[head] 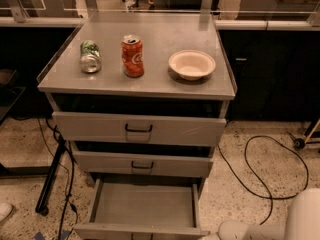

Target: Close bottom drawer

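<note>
The bottom drawer (142, 205) of the grey cabinet is pulled far out, and its shallow, empty tray shows from above. Its front edge (140, 230) lies at the bottom of the camera view, with the handle cut off by the frame edge. The middle drawer (142, 164) and top drawer (140, 129) each stand slightly out. My white arm (240, 231) reaches in from the lower right and ends beside the open drawer's front right corner. My gripper is below the frame edge and out of view.
On the cabinet top (60, 79) stand a green can on its side (90, 56), an upright red can (133, 56) and a cream bowl (192, 64). A black cable (260, 184) loops on the floor at the right. A black stand leg (50, 184) is at the left.
</note>
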